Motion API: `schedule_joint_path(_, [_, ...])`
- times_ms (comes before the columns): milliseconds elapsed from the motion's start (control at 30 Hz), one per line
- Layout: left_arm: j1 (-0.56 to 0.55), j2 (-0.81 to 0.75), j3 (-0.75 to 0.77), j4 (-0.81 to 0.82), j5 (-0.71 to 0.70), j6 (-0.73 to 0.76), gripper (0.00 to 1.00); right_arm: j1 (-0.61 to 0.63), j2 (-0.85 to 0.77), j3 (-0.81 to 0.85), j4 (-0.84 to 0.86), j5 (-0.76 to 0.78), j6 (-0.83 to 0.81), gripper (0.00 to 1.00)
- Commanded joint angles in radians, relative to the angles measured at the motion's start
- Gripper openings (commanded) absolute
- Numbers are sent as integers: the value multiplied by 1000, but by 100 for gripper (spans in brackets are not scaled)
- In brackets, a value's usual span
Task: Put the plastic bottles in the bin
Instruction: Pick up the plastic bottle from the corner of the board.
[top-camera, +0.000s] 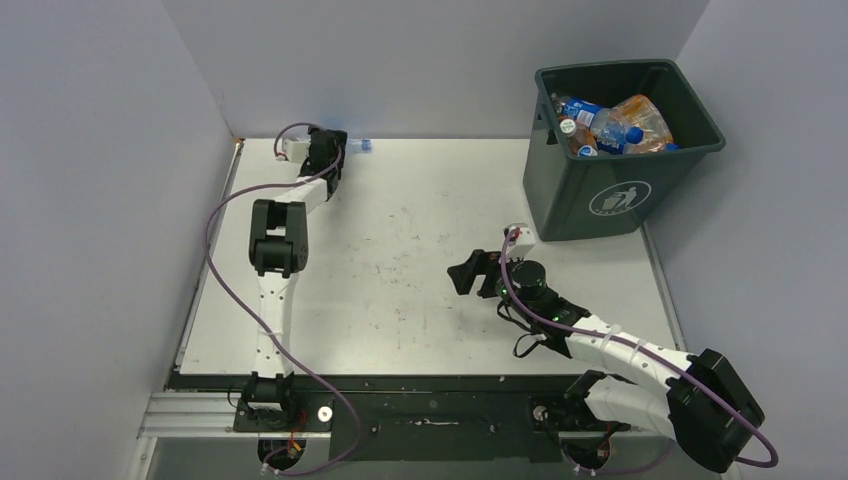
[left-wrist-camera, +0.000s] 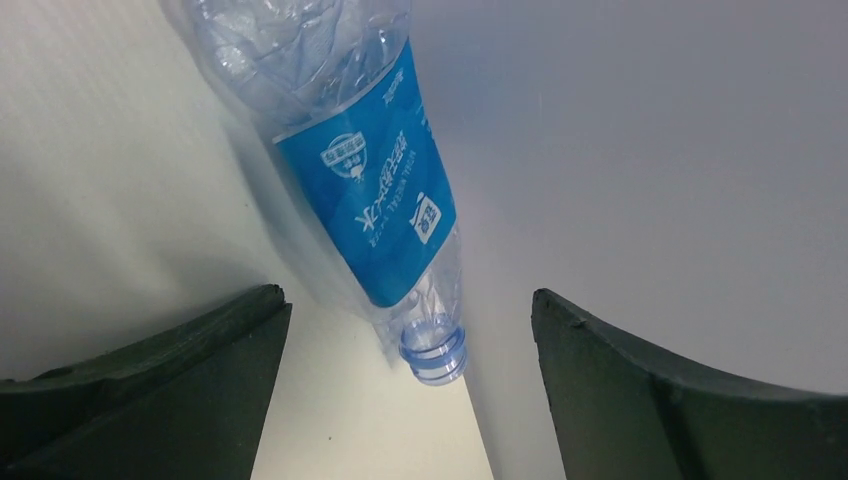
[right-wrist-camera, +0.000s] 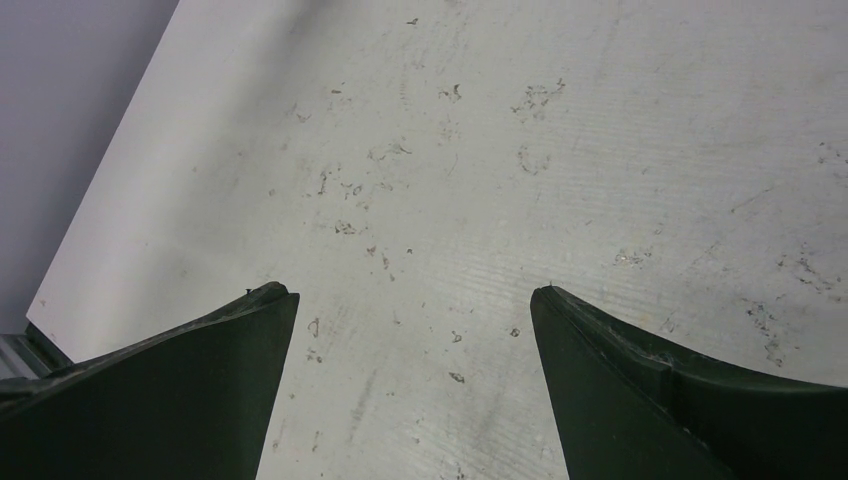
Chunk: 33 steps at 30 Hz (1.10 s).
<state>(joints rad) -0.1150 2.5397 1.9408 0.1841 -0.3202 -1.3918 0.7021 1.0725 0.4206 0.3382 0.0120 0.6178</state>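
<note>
Bottles (top-camera: 610, 125) mostly piled in the bin (top-camera: 585, 200), far right corner of the table (top-camera: 400, 250). One clear bottle (left-wrist-camera: 370, 190) w/ blue label is out, lying at the back edge against the wall (left-wrist-camera: 650, 150), open neck pointing at my left cam. L gripper (left-wrist-camera: 410, 297) right at it, jaws wide apart, neck showing btw the two fingers, no contact. R gripper (right-wrist-camera: 412, 292) mid-table, near the bin's front, jaws apart too, holding nothing, just scuffed tabletop below.
</note>
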Motion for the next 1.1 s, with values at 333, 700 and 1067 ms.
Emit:
schedule_joint_path(333, [-2,221,330,-108,-118,-21,48,-16,4,25,22,57,-39,91])
schedule_joint_path(700, [5,-35,-127,272,-139,-52,0,-18,-22,32,3,13,-13,90])
schedule_joint_path(1067, [-73,-788,-1057,750,-62,-167,0,22,14,151,57,-145,-18,100])
